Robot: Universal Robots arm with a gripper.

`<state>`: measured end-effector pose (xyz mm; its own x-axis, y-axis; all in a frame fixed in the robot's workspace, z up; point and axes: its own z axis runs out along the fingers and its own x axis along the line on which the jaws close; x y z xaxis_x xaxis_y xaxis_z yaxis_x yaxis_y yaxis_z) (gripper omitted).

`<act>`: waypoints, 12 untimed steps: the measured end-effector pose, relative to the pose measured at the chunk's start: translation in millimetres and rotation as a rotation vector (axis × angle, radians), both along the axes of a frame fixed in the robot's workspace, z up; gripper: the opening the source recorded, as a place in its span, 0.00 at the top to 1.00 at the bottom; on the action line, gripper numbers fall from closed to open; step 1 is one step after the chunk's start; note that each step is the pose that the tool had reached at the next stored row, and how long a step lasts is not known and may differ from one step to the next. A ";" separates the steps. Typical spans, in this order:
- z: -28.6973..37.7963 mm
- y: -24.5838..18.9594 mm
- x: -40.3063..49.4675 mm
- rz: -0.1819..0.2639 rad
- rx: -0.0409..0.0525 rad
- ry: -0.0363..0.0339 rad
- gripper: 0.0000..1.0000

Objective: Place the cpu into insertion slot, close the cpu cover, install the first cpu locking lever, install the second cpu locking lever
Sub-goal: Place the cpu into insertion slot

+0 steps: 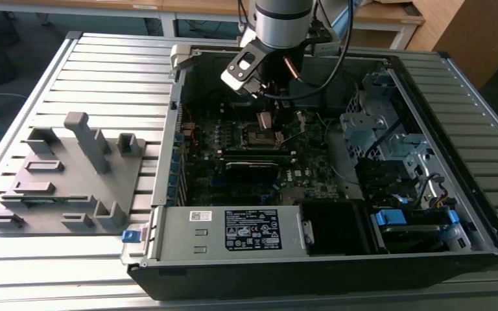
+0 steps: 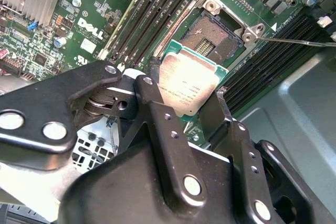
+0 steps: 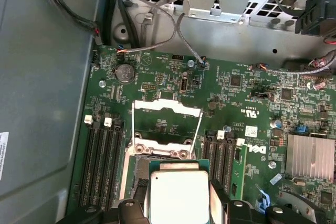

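Cpu, a small flat square chip with grey-silver metal top [image 2: 186, 82], is pinched at its edges by my black claw [image 2: 187, 102], hovering above the dark, silver-rimmed square insertion slot [image 2: 214, 38] just ahead of the claw. Misaligned release, I judge, could damage that slot.

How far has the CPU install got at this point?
Nothing is finished yet. In hand: the gripper is shut on the cpu, held near the empty insertion slot. Left: seating it, closing the cpu cover, which stands open, and both levers.
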<state>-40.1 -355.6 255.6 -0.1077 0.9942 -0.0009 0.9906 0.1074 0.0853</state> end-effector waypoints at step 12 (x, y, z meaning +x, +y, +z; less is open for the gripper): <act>-0.5 0.0 0.0 -0.060 0.0000 0.0000 0.46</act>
